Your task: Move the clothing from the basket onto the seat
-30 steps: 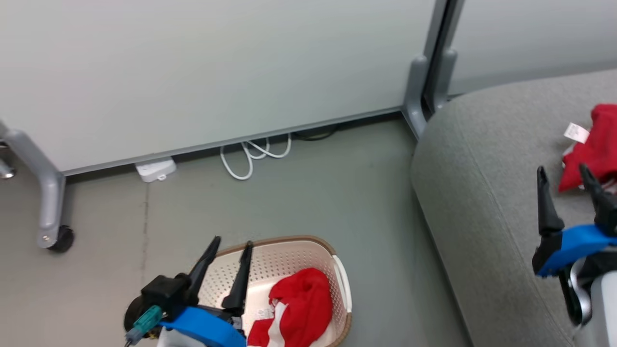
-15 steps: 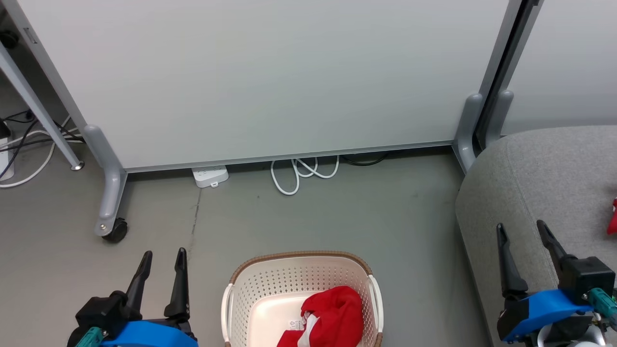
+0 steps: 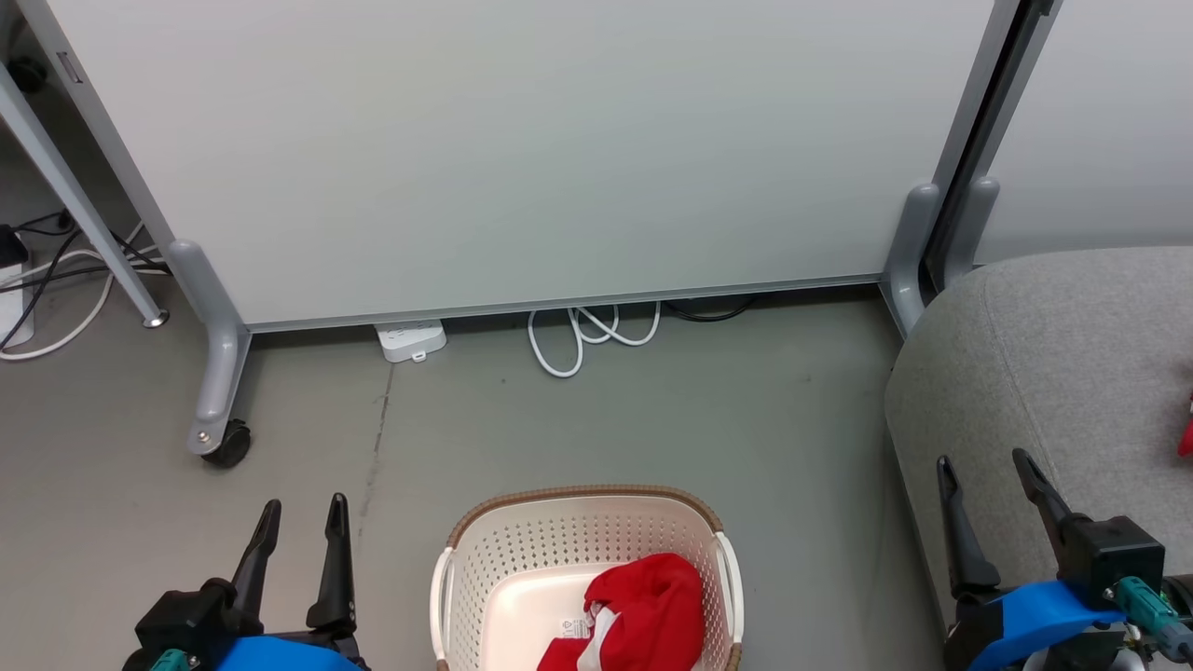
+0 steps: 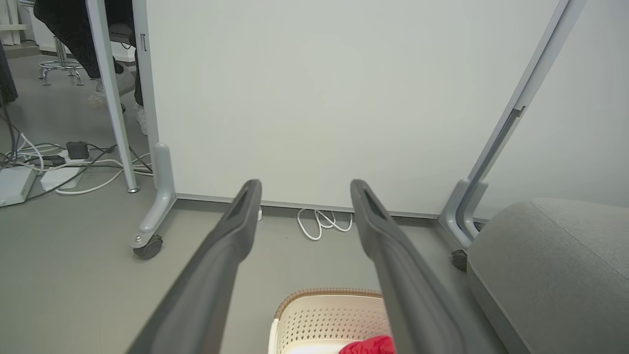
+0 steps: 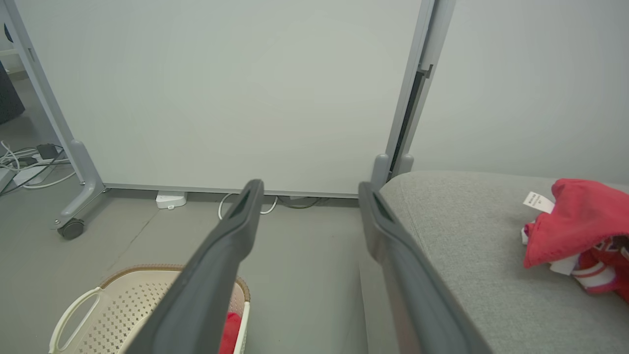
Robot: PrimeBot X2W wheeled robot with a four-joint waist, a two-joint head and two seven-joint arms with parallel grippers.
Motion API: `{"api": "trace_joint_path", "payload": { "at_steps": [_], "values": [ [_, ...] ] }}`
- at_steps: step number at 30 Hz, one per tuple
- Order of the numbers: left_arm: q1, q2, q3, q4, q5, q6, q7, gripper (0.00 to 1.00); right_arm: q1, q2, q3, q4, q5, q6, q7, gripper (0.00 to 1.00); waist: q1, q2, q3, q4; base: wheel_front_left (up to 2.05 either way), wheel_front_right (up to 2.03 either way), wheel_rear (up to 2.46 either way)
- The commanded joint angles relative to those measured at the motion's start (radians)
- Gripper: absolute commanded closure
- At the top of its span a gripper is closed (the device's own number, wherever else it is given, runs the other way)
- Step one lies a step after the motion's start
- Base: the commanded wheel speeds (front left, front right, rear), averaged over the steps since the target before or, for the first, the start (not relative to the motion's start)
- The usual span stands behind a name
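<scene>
Your left gripper [image 3: 304, 508] hangs low to the left of the basket [image 3: 582, 491], its two long dark fingers spread with nothing between them. Your right gripper [image 3: 983, 461] stands just as wide and empty by the rounded edge of the seat [image 3: 1053, 354]. I judge they are parked apart like this to leave the basket free for a reach.

The basket sits on the smooth grey floor [image 3: 652, 410]. It is an oval of cream perforated plastic with a brown woven-look rim and white loop handles, and it looks stiff enough to hold its shape under a pull. One piece of the clothing [image 3: 648, 606] lies bunched against its right wall. It is bright red and soft, with a white panel, and its crumpled folds should take a pinch almost anywhere.

Another red garment [image 5: 575, 221], with a white tag sticking out, rests in a heap on the seat's coarse grey upholstery. Behind it all, a pale flat partition [image 3: 522, 149] stands on wheeled feet, with a white cable [image 3: 587, 331] looped at its base.
</scene>
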Motion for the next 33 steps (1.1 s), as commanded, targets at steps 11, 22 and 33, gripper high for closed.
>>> {"api": "trace_joint_path", "payload": {
  "at_steps": [11,22,33],
  "values": [
    [-0.026,-0.007,-0.008,0.002,0.021,-0.014,-0.003,0.00,-0.018,0.003,0.005,0.017,0.020,-0.001,-0.005,0.00,-0.0001,0.0000,0.027,-0.005,0.00,0.00,0.00],
    [-0.098,-0.012,-0.034,-0.006,0.028,-0.019,-0.003,0.00,-0.152,0.003,0.062,-0.024,0.011,-0.001,-0.010,0.00,-0.0001,0.0000,0.214,-0.080,0.00,0.00,0.00],
    [-0.305,0.016,-0.152,0.155,0.040,-0.021,-0.003,0.00,-0.358,0.003,0.136,-0.052,0.039,-0.001,-0.048,0.00,-0.0001,0.0000,0.533,-0.225,0.00,0.00,0.00]
  ]
}}
